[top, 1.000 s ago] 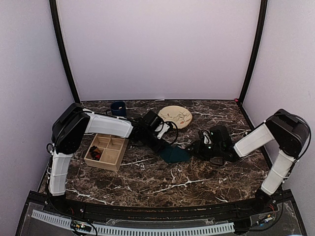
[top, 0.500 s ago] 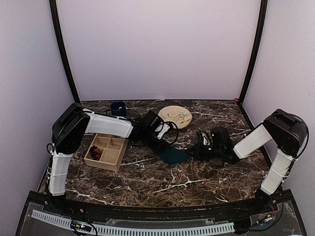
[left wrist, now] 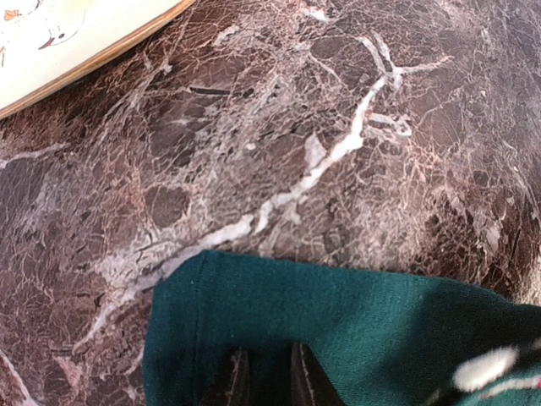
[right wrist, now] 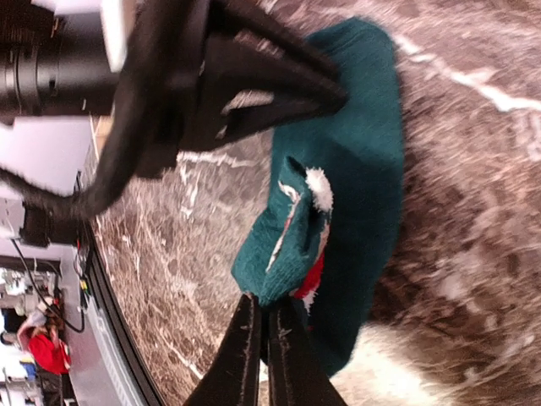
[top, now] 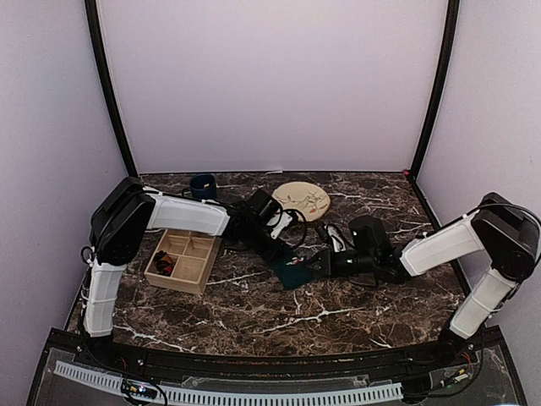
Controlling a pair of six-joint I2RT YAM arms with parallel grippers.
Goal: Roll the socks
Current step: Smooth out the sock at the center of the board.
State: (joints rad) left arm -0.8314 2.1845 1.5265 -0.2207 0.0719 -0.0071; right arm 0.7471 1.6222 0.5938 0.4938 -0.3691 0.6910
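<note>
Pinching, right gripper (right wrist: 264,304): its fingers are pressing tight together on a raised fold at one edge of the teal sock (right wrist: 363,169). They are holding that fold up off the fabric beneath, and red and white are showing inside the fold.
Left gripper (left wrist: 269,359): it is coming at the sock from the opposite side. Its fingers are standing narrowly apart with their tips over the teal fabric near the far end. Whether they are nipping the cloth or only bearing down on it, I cannot tell.
Teal sock: it is lying mostly flat on the marble table (top: 254,313), about mid-table. It is sitting between the two grippers and touching both.
Arms: both are stretching inward and low over the table, and the two grippers are facing each other closely across the sock.
Plate (top: 301,200): cream-coloured, it is sitting behind the sock, near it but apart. Its rim is showing in the upper left corner of the left wrist view.
Wooden box (top: 193,272): divided into compartments, it is sitting on the left of the table, beside the left arm.
Dark bundle (top: 163,264): flecked with red and orange, it is lying in a compartment on the box's left side. It is too small to make out further.
Mug (top: 202,186): dark blue, it is standing upright at the back left, well apart from the sock.
</note>
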